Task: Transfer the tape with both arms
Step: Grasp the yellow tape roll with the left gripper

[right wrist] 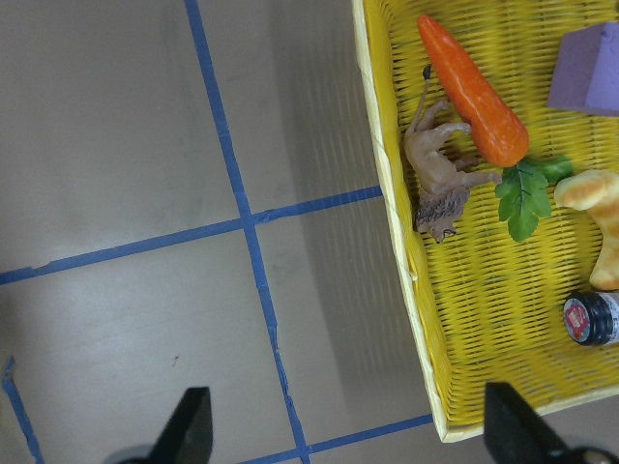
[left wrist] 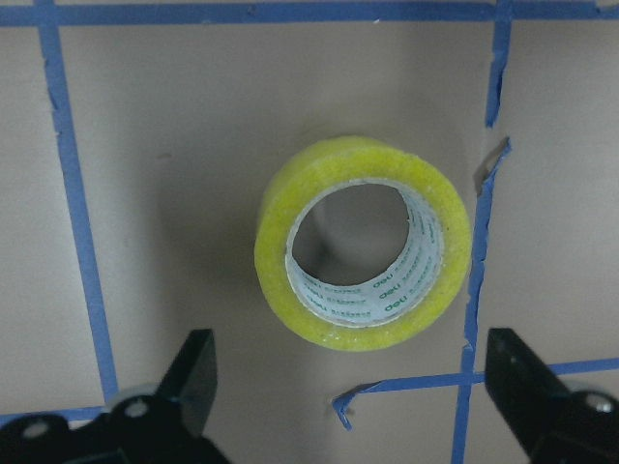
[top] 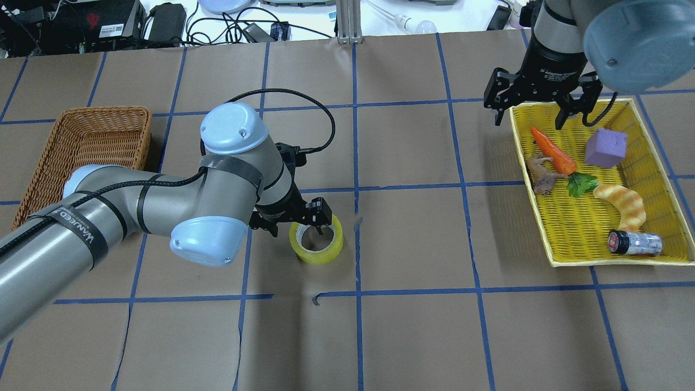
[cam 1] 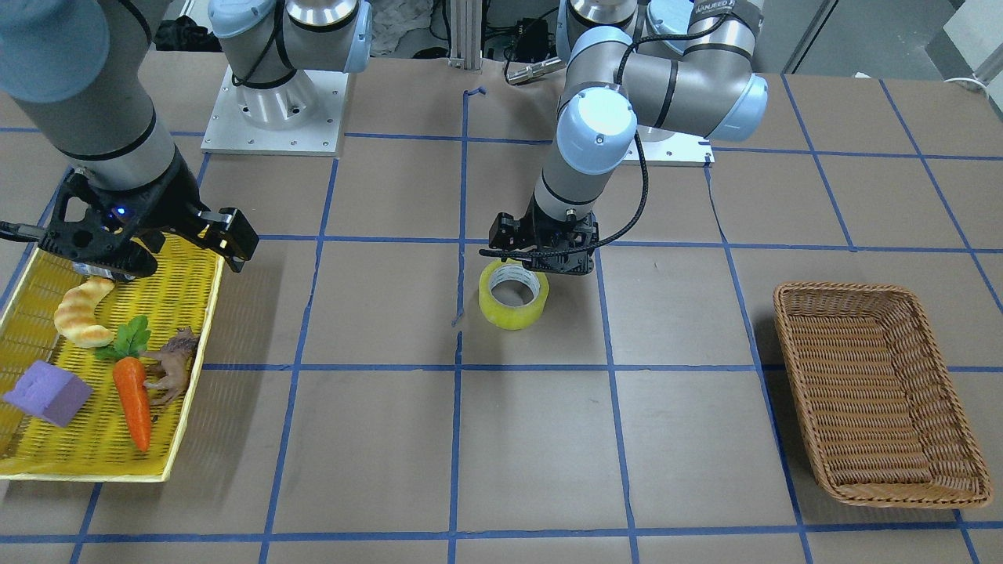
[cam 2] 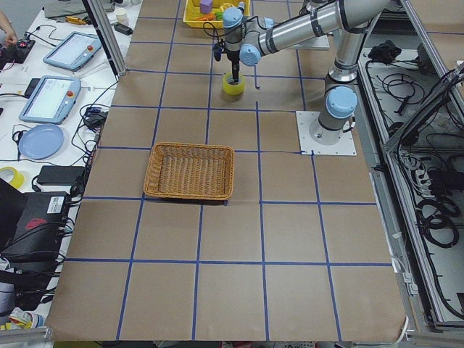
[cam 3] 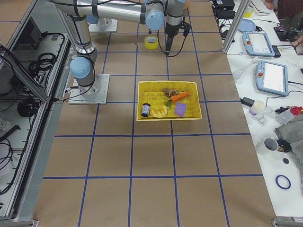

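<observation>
The tape (cam 1: 509,315) is a yellow-green roll with a white printed core, lying flat on the brown table near its middle. It also shows in the overhead view (top: 320,253) and the left wrist view (left wrist: 276,242). My left gripper (cam 1: 542,260) is open and hovers just above the roll, on its robot-side rim, and holds nothing. Its fingers (left wrist: 193,377) stand wide apart above the roll. My right gripper (top: 535,111) is open and empty, above the inner edge of the yellow tray (top: 529,182).
The yellow tray (cam 1: 200,345) holds a carrot (cam 1: 132,401), a purple block (cam 1: 48,392), a croissant toy (cam 1: 82,313), a toy animal (cam 1: 168,364) and a small bottle (top: 634,243). A wicker basket (cam 1: 842,288) stands on the left arm's side.
</observation>
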You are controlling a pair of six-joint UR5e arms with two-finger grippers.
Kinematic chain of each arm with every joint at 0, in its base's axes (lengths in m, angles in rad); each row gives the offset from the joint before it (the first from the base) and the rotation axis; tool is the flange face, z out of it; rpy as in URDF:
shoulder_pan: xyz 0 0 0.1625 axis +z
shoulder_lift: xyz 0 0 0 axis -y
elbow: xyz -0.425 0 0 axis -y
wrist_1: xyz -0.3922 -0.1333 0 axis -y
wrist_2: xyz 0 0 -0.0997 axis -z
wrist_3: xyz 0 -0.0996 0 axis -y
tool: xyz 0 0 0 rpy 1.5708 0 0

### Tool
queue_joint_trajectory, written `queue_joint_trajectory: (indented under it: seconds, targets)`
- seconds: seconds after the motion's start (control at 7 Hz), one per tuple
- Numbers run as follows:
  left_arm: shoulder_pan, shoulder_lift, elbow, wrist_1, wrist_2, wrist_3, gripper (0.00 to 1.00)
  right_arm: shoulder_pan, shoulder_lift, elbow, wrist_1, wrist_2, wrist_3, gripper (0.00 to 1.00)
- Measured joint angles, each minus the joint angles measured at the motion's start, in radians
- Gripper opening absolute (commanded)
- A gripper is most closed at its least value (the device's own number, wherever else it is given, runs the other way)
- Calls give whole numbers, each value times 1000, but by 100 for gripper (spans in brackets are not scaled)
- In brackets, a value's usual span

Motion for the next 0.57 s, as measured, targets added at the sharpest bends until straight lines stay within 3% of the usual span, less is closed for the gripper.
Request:
queue_joint_trajectory:
  seconds: [0.43,0.57]
  targets:
    - [1,-77,-27,121,57,25,100,-3,-46,8,11,76,-49,100]
    - [2,-105,-25,157,66,26,93,-4,-51,14,13,89,-71,100]
